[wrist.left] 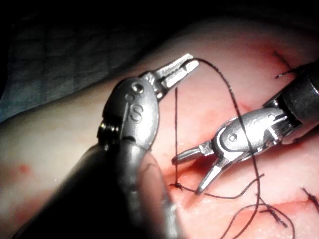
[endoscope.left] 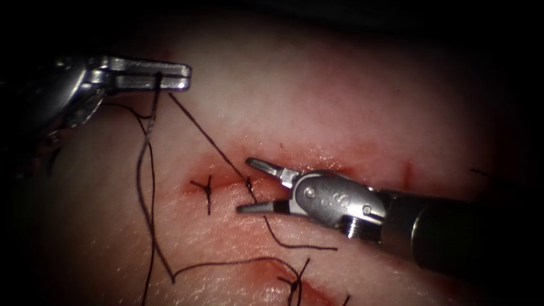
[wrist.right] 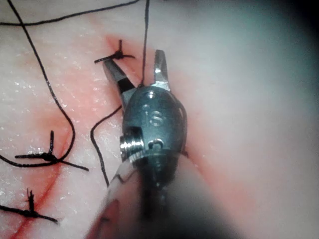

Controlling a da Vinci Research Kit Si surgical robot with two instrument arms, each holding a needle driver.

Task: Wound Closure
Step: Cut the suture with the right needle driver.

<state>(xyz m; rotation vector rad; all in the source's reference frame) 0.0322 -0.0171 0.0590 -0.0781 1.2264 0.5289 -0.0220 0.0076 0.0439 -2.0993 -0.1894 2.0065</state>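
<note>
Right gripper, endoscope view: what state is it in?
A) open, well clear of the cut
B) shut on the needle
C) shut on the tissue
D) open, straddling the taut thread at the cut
D: the right gripper is spread open over the cut, with the thread running up from between its jaws to the left gripper, which is shut on it.
</note>
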